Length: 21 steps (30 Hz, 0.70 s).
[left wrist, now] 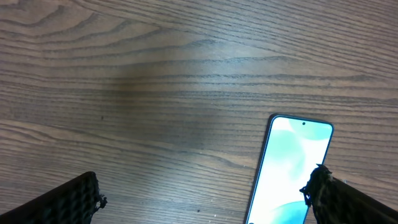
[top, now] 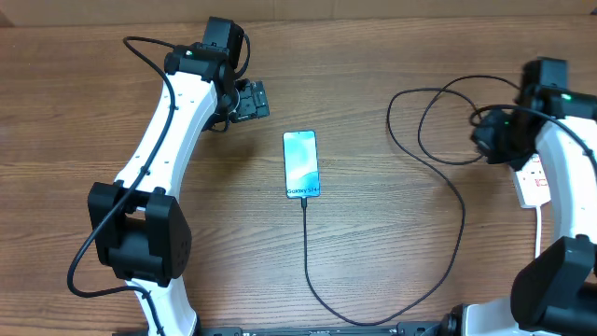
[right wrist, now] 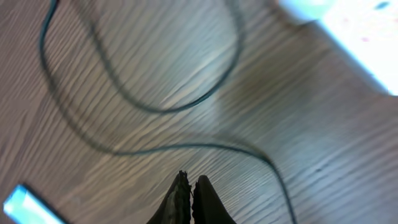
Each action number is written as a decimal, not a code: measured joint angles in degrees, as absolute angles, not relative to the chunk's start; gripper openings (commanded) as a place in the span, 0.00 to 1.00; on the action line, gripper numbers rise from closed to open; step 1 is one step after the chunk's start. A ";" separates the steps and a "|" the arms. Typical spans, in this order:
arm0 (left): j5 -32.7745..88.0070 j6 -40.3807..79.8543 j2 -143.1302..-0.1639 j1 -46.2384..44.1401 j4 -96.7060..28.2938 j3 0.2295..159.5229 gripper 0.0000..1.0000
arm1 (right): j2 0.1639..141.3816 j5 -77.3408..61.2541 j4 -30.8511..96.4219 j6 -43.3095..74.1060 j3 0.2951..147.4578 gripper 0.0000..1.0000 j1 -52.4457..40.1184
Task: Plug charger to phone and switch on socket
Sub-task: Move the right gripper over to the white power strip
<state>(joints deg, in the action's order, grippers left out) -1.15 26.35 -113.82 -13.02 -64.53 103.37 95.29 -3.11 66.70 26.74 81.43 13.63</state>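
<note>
The phone (top: 300,164) lies flat mid-table, teal screen up, "Galaxy S24" text at its near end. The charger cable (top: 308,252) meets the phone's near end, runs down, curves right and loops up toward the socket (top: 534,179), a white power strip at the right edge, mostly hidden by the right arm. My left gripper (top: 254,100) is open and empty, up-left of the phone; in the left wrist view the phone (left wrist: 287,168) lies by my right finger. My right gripper (top: 485,138) is shut and empty, just left of the socket, above the cable loops (right wrist: 168,106).
The white strip body (right wrist: 357,34) shows blurred at the top right of the right wrist view. The phone's corner (right wrist: 22,205) shows at the bottom left there. Black arm cables run along both arms to the grippers.
</note>
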 measured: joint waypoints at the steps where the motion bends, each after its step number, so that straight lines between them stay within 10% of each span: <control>1: -1.17 26.35 -113.82 -13.02 -64.53 103.37 1.00 | 95.29 -2.48 66.70 27.46 81.43 0.04 14.70; 21: -1.15 26.35 -113.82 -13.02 -64.55 103.37 1.00 | 95.29 15.38 59.11 42.65 81.36 0.17 19.84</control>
<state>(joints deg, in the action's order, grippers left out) -1.15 26.35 -113.82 -13.02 -64.55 103.37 95.29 15.38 59.11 42.65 81.36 19.84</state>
